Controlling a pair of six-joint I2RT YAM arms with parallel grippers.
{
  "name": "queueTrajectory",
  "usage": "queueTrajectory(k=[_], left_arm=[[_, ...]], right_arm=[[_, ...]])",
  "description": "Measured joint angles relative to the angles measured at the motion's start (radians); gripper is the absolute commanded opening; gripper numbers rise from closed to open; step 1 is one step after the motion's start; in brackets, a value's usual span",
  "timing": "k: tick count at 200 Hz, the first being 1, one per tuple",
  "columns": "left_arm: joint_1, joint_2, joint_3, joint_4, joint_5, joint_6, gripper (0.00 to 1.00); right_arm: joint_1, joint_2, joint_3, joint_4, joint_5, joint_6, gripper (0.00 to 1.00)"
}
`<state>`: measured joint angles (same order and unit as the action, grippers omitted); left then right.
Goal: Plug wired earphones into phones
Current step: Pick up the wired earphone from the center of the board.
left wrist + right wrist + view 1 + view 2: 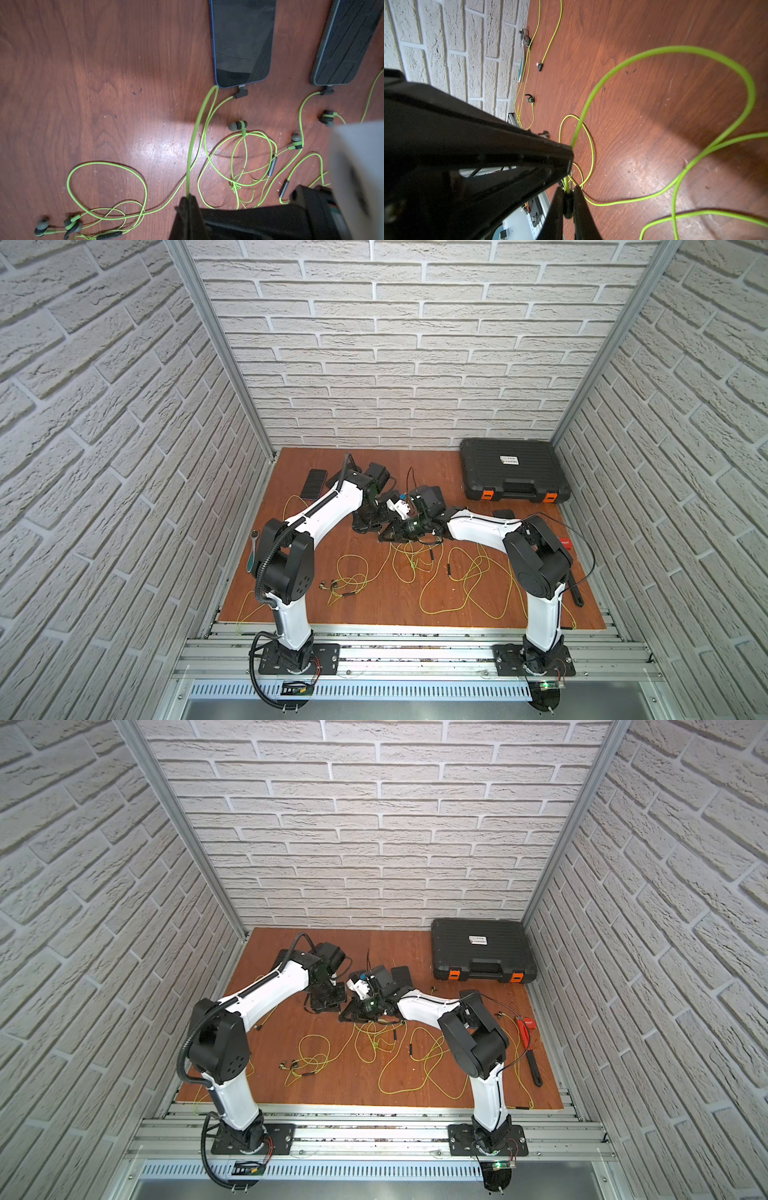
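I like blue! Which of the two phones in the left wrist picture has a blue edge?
The flat black phone with the raised yellow-green cord curving up to its corner; the other phone looks grey-edged.

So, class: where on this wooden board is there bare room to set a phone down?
Bare: the back patch bordered by the brick wall, the black case and the right arm. Crowded: the middle and front, looped with earphone cords.

Left claw [188, 203] pinches a green cord [192, 141] — two phones [241, 41] plugged in.

Ribbed black case [513, 472] at back; ratchet [252, 552] by left wall.
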<state>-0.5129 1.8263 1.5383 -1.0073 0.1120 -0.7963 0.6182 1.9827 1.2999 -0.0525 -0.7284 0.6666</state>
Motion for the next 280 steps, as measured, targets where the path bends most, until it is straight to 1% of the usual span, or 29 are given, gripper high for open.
queueTrajectory(k=[39,125,169,191,212,254,280], left_arm=[[0.000,0.000,0.006,-0.014,-0.008,0.008,0.00],[0.000,0.010,0.008,-0.014,-0.018,0.011,0.00],[0.000,0.011,0.008,-0.014,-0.017,0.011,0.00],[0.000,0.011,0.008,-0.014,-0.017,0.011,0.00],[-0.001,0.011,0.008,-0.014,-0.017,0.011,0.00],[-0.001,0.011,0.008,-0.014,-0.017,0.011,0.00],[-0.001,0.011,0.008,-0.014,-0.017,0.011,0.00]], right_arm=[[0.000,0.019,0.000,0.001,-0.003,0.000,0.18],[0.004,0.019,0.000,0.003,-0.003,0.000,0.14],[0.006,0.019,0.000,0.009,-0.003,0.004,0.18],[0.006,0.022,0.000,0.015,-0.002,0.007,0.19],[0.006,0.023,0.000,0.016,-0.002,0.009,0.16],[0.010,0.024,0.000,0.021,-0.002,0.012,0.17],[0.012,0.024,0.000,0.027,-0.003,0.018,0.14]])
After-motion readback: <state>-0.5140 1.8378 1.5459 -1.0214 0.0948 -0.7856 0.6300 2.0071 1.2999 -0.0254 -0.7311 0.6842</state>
